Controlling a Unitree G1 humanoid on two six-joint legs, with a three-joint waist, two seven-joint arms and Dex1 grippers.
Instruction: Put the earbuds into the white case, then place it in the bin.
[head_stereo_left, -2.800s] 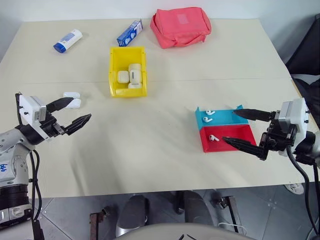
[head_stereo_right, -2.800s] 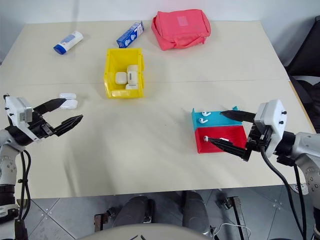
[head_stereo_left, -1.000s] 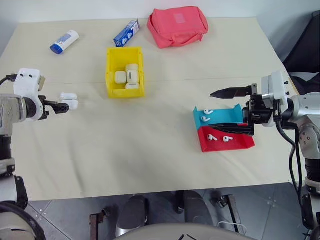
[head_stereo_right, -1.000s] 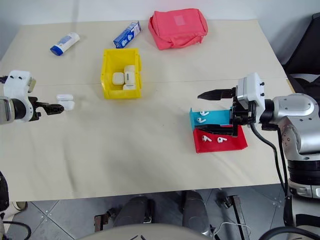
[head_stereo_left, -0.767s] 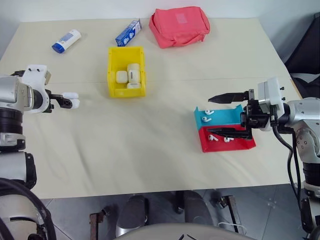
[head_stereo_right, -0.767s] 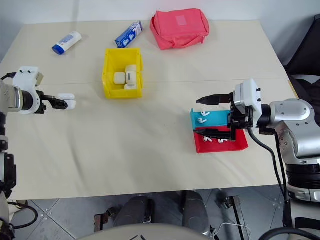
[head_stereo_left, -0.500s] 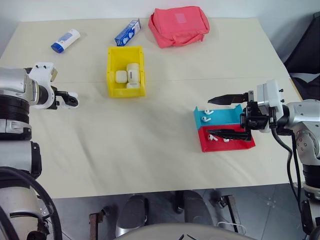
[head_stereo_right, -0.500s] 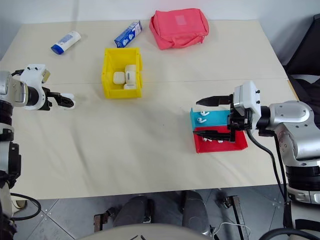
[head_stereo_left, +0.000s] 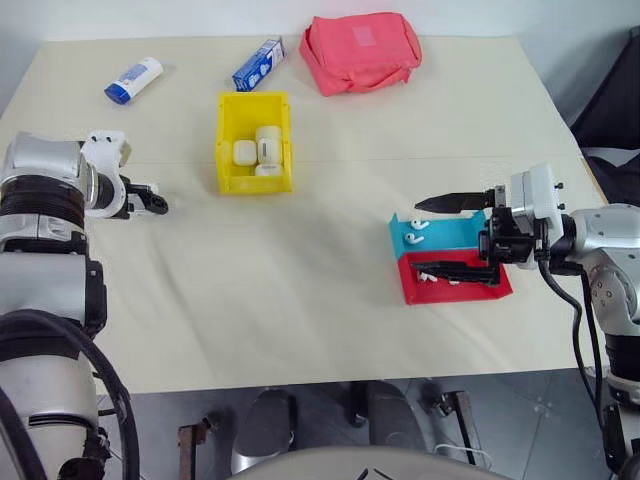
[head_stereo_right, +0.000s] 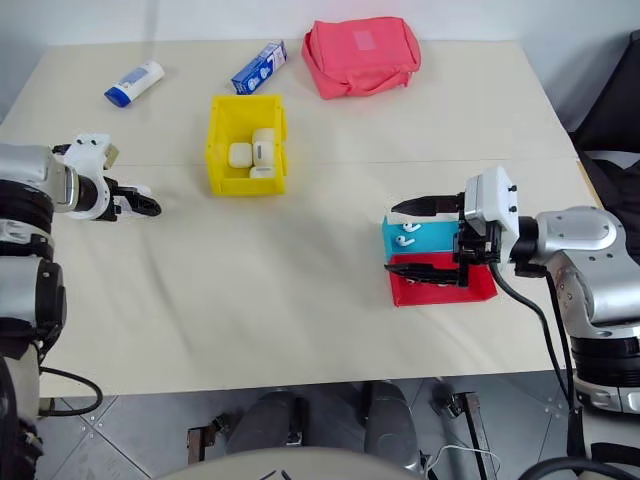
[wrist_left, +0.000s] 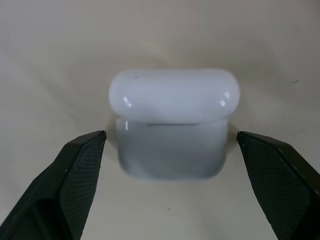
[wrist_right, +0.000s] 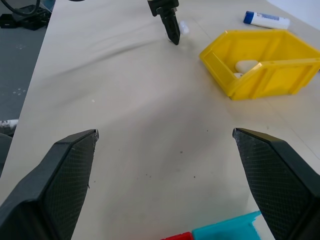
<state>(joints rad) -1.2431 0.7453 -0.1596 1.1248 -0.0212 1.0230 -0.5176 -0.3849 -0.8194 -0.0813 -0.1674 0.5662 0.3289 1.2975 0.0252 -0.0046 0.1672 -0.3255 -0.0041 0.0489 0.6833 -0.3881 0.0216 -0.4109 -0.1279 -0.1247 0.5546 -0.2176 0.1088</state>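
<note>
The white case (wrist_left: 172, 120) lies on the table at the left, between the two open fingers (wrist_left: 75, 170) of my left gripper (head_stereo_left: 152, 203), which points down at it without touching. In the head views the fingers hide most of the case. The earbuds lie at the right: two (head_stereo_left: 415, 231) in the blue tray (head_stereo_left: 455, 235) and others (head_stereo_left: 427, 275) in the red tray (head_stereo_left: 440, 292). My right gripper (head_stereo_left: 417, 236) hangs open over these trays, one finger above the other. The yellow bin (head_stereo_left: 222, 140) stands at the back left and holds several white cases.
Along the far edge lie a pink pouch (head_stereo_left: 360, 50), a blue-and-white box (head_stereo_left: 258, 64) and a white tube with a blue cap (head_stereo_left: 133, 80). Bare tabletop stretches between the bin and the trays.
My left gripper has moved in over the white case and tilted down, so its fingers now straddle it. The right gripper still hangs open over the trays.
</note>
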